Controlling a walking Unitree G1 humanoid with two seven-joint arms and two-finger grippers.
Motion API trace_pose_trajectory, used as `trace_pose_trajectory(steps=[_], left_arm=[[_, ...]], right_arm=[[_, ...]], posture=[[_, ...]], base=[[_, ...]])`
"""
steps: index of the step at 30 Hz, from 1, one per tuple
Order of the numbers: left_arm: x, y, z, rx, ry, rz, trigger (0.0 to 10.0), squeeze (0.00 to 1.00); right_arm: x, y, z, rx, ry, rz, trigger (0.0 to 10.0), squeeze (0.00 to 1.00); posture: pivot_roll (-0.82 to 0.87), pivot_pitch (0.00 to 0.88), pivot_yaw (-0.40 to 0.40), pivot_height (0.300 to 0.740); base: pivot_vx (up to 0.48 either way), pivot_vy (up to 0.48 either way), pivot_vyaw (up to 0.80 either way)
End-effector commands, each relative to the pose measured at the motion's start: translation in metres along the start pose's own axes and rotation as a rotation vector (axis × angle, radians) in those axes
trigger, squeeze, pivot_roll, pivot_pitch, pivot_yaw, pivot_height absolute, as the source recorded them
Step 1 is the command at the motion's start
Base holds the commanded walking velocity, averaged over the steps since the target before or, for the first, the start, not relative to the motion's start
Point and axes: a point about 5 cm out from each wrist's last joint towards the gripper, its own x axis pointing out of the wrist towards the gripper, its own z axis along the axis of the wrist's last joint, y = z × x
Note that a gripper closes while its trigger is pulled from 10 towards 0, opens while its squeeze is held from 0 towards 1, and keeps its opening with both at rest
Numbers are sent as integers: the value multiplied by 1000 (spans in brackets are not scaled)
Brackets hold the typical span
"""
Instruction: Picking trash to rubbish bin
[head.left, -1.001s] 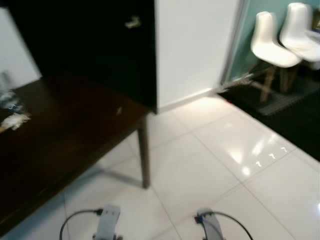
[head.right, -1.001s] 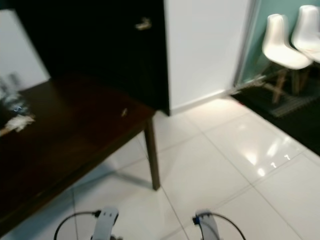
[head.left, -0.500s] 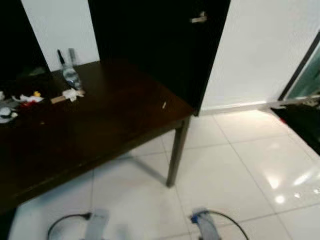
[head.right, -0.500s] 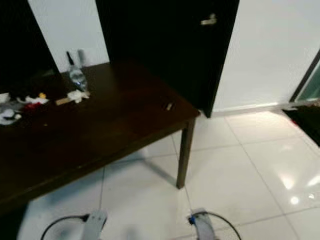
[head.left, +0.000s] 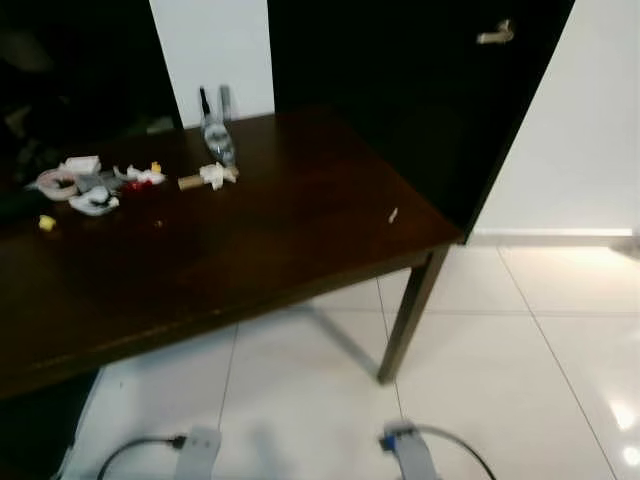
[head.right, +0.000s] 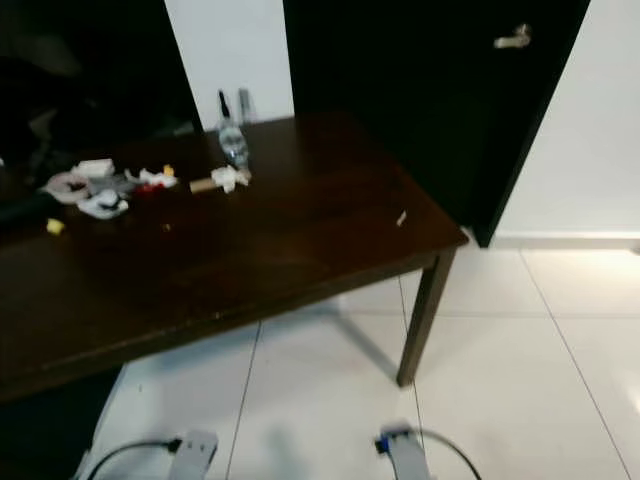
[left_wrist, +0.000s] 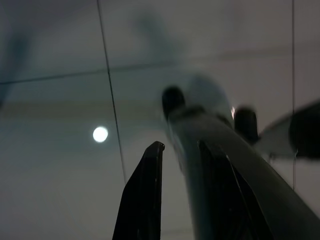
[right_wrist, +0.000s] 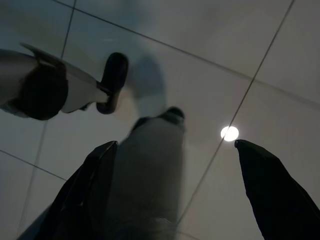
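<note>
Trash lies at the far left of a dark wooden table (head.left: 290, 250): a clear plastic bottle (head.left: 216, 140), a crumpled white paper (head.left: 212, 176), white wrappers with red bits (head.left: 95, 198) and a small yellow piece (head.left: 46, 222). A tiny pale scrap (head.left: 393, 214) lies alone near the table's right corner. Both arms hang low at the picture's bottom edge, well short of the table. In the wrist views, the left gripper (left_wrist: 180, 146) points at the floor with a narrow gap between its fingers. The right gripper (right_wrist: 175, 145) is wide open and holds nothing.
A black door (head.left: 420, 100) with a metal handle (head.left: 495, 35) stands behind the table's right end, with a white wall (head.left: 590, 140) beside it. Glossy white floor tiles (head.left: 500, 380) stretch in front and to the right. The table leg (head.left: 408, 315) stands ahead.
The camera has swung left: the chairs and green room have left the picture, and the table with its trash has come into fuller view. Both arms still hang.
</note>
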Motion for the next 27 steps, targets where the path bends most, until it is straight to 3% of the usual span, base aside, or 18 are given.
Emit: trace_pose_trajectory(steps=[1, 27], left_arm=[[-3, 1, -14, 1, 45, 6, 10000, 0], [-2, -3, -16, 6, 55, -4, 10000, 0]], right_arm=[[2, 5, 8, -2, -23, 18, 10000, 0], [2, 3, 11, -25, -28, 13, 10000, 0]], posture=[[-11, 31, 8, 740], [-9, 16, -7, 740]], base=[[0, 0, 781], [0, 0, 772]])
